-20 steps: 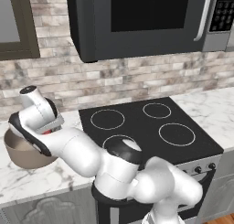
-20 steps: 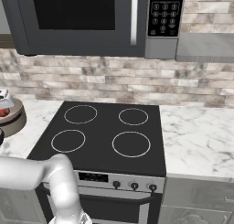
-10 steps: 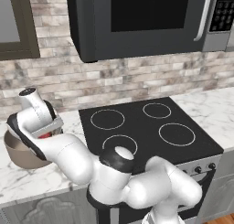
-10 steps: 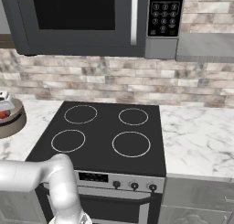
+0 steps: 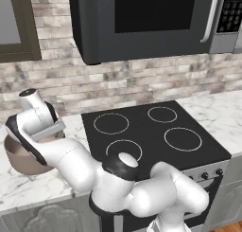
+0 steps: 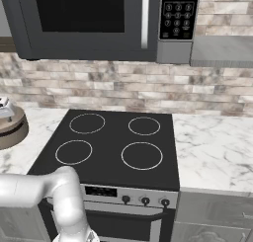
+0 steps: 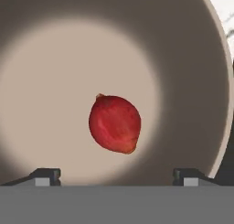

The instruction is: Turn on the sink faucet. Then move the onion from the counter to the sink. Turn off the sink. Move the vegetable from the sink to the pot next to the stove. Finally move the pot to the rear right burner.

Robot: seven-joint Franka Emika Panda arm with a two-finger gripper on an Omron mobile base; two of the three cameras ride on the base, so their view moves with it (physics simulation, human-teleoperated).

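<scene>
**Onion lies free in the pot, gripper spread above it**

At the far left of the left base view, about nine o'clock, the pot (image 5: pixel 21 157) sits on the counter (image 5: pixel 28 188), a squat grey-brown bowl just left of the black stove (image 5: pixel 151 131). The arm's wrist hangs over the pot's mouth and covers most of its opening, so the inside cannot be seen from this side. In the right base view the pot (image 6: pixel 11 130) shows at the left edge, near nine o'clock, with a pale bit of the hand above its rim.

The hand view looks straight down into the pot (image 7: pixel 192 58). The onion (image 7: pixel 114 124) rests on the pale floor, slightly right of centre and towards six o'clock, red and lemon-shaped, clear of the walls. The gripper (image 7: pixel 116 176) stands released: its two dark fingertips (image 7: pixel 45 176) sit wide apart at seven and five o'clock, neither touching the onion, which lies between and beyond them.

Moving right, the stove carries four white ring burners. The rear right burner (image 5: pixel 162 114) lies at one o'clock on the glass, bare. A dark microwave (image 5: pixel 142 18) hangs over the stove against a brick backsplash (image 5: pixel 61 82). Right of the stove the marble counter runs on towards three o'clock.
</scene>
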